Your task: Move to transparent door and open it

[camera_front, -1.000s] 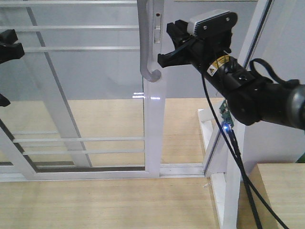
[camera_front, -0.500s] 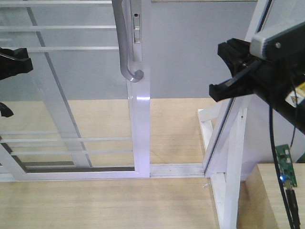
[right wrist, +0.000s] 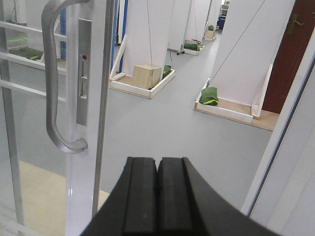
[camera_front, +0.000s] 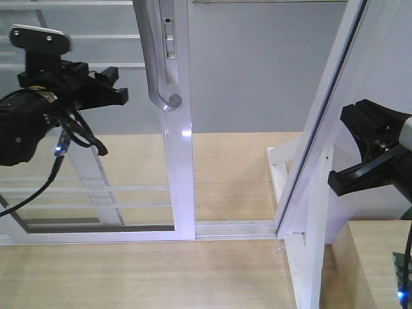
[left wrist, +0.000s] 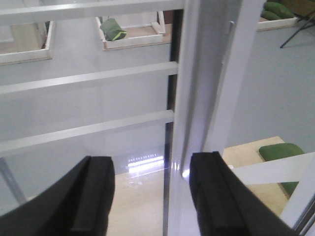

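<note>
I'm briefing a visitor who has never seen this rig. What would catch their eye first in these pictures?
The curved grey pull handle on the white-framed transparent door stands out first, at the top centre of the front view. The left hand hovers open just left of it, apart from it in that view. The right hand, shut, hangs at the far right beyond the white post.

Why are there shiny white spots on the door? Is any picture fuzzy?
Front view: a small glint on the transparent door's white frame, just under the handle. Left wrist view: a bright streak of reflected light low on the glass, and the left gripper up close looks soft. Right wrist view: even light, handle sharp, no strong glare.
</note>
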Robot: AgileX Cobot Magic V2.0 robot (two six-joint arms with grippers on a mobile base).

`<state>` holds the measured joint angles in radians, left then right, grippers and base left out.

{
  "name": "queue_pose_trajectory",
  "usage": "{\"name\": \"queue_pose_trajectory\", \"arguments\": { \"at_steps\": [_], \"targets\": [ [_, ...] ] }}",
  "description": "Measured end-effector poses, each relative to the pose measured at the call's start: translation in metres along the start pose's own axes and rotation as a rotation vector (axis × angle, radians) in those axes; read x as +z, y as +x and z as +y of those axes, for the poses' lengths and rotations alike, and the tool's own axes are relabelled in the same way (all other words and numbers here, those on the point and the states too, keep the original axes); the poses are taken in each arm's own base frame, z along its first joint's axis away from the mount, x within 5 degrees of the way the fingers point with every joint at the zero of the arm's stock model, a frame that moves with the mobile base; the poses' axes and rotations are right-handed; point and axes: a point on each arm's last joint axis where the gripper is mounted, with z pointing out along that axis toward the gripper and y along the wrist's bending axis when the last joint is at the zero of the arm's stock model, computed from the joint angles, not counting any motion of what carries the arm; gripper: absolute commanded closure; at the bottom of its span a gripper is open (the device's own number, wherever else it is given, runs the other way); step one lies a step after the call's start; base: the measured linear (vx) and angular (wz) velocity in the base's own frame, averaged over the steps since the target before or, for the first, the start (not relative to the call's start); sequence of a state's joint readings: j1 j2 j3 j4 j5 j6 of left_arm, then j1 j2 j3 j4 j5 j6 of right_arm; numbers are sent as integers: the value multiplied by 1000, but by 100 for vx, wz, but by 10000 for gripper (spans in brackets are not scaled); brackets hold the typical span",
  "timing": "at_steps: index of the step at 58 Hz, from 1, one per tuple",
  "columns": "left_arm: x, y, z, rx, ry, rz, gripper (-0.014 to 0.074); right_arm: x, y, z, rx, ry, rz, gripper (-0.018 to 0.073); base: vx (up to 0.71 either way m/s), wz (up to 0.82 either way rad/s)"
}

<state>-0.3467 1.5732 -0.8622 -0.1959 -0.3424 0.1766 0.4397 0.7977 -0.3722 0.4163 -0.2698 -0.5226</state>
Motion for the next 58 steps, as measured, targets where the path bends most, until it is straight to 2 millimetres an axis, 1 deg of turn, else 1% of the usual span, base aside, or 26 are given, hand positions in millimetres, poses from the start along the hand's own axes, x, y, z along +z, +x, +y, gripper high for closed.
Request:
{"name": "queue_pose_trajectory", "arguments": {
  "at_steps": [5, 12, 20, 27, 33, 43, 48, 58],
  "targets": [
    [20, 3, -8, 17, 19, 6, 126, 0, 0, 0, 7, 5, 2, 565, 0, 0],
    [42, 5, -10, 6, 19, 9, 126, 0, -1, -3, 29, 29, -17, 565, 0, 0],
    [61, 4, -12, -25, 18, 2, 126, 0, -3, -5, 21, 57, -40, 565, 0, 0],
    [73, -2, -13, -60, 19, -20, 126, 0, -4, -7, 5, 79, -44, 565, 0, 0],
    [79, -7, -13, -100, 20, -36, 126, -1, -3, -9, 1, 95, -33, 565, 0, 0],
    [80, -12, -14, -115, 22, -61, 126, -1, -1, -11, -1, 121, -19, 565, 0, 0],
    [80, -12, -19, -104, 41, -63, 126, -1, -1, -11, -9, 127, -14, 565, 0, 0],
    [81, -13, -37, -33, 111, -76, 126, -1, -1, -12, -27, 130, -12, 565, 0, 0]
  ]
}}
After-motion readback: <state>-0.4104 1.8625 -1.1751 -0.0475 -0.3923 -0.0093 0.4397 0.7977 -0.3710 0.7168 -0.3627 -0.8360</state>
